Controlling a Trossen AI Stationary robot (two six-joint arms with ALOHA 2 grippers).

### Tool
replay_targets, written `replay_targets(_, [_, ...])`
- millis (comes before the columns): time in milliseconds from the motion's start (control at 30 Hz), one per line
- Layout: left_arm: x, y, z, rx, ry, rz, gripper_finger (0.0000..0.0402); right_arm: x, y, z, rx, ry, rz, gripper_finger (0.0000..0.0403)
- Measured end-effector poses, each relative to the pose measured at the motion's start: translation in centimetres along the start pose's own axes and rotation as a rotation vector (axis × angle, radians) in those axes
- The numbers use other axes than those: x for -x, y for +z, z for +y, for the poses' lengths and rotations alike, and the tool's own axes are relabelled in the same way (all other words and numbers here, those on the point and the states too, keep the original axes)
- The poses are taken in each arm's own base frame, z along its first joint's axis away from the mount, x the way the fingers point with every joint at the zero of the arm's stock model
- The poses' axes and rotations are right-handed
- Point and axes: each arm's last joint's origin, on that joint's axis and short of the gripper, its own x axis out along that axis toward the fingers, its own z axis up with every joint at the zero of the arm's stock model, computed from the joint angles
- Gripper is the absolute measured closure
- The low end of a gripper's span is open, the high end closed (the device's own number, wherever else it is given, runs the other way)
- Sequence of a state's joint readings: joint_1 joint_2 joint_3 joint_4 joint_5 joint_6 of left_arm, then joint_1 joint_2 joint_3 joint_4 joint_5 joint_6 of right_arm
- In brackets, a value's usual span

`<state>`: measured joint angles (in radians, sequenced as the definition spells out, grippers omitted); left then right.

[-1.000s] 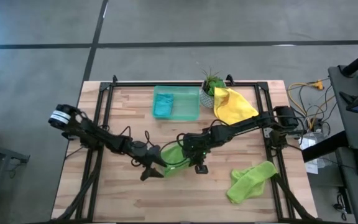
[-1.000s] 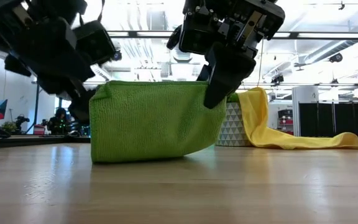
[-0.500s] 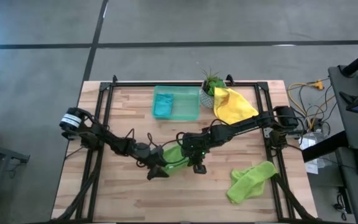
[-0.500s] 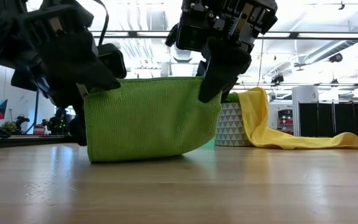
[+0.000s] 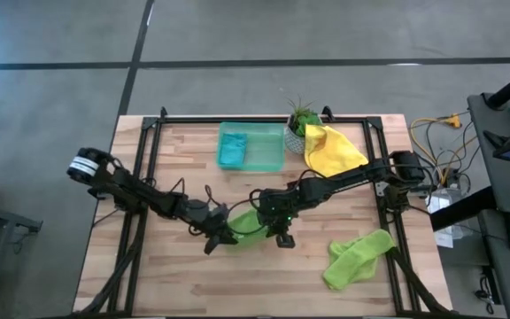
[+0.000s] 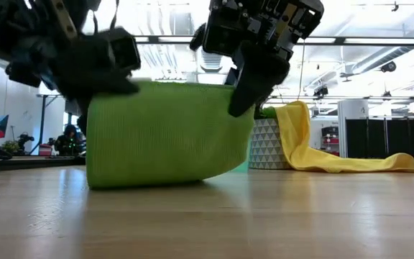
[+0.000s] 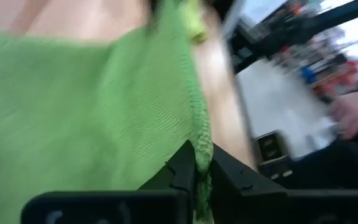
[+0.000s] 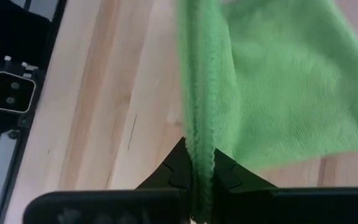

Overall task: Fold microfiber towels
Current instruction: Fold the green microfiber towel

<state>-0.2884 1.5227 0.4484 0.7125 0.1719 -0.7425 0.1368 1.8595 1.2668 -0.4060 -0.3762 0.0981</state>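
A lime green microfiber towel (image 6: 167, 133) hangs as a broad sheet between my two grippers over the table's middle (image 5: 246, 221). My left gripper (image 5: 222, 236) is shut on its upper left corner and my right gripper (image 5: 280, 232) on its upper right corner. A second lime green towel (image 5: 357, 257) lies crumpled near the front right. A yellow towel (image 5: 330, 151) is draped over the plant pot at the back. A teal-blue towel (image 5: 233, 149) lies in the green tray (image 5: 268, 159). My left gripper pinches the towel's hemmed edge (image 7: 199, 152) at the upper left corner between its two fingers, coming from the table's left and slanting a little down. The towel hangs below, its lower edge (image 6: 121, 183) on the table. My right gripper pinches the towel's hemmed edge (image 8: 197, 146) at the upper right corner between its two fingers, slanting down from the table's right. One layer or several, I cannot tell. The cloth hangs below the fingers (image 6: 246, 93).
A potted plant (image 5: 301, 120) stands at the back beside the tray, with the yellow towel's tail trailing over the table to its right (image 6: 365, 164). Black frame rails (image 5: 153, 177) run along the table's left and right sides. Bare wood lies at the front left.
My left gripper, open beside the towel's upper left corner a second ago, has moved in and shut on that corner, then drawn it up and toward the table's left. The towel's top edge now stands higher and the sheet spreads wider; my right gripper has kept its hold.
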Motion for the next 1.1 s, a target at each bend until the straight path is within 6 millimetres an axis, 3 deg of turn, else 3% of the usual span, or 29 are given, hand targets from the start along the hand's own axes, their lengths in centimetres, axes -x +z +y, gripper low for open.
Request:
replay_targets(167, [1.4, -0.1, -0.4, -0.030, 0.073, 0.078, 0.0398, 0.5, 1.1, -0.1, 0.058, -0.020, -0.045, 0.0394])
replay_targets(367, [2.6, -0.2, -0.5, -0.051, 0.143, 0.119, 0.0400, 0.8, 1.9, -2.1, 0.022, -0.049, -0.062, 0.0394])
replay_targets(800, [3.4, -1.5, 0.7, -0.059, 0.317, 0.236, 0.0401, -2.4, 3.8, -5.8, 0.013, -0.055, -0.020, 0.0394])
replay_targets(1100, [4.2, -1.5, 0.6, -0.087, 0.361, 0.257, 0.0401, -2.2, 5.3, -8.3, -0.014, -0.082, -0.044, 0.0394])
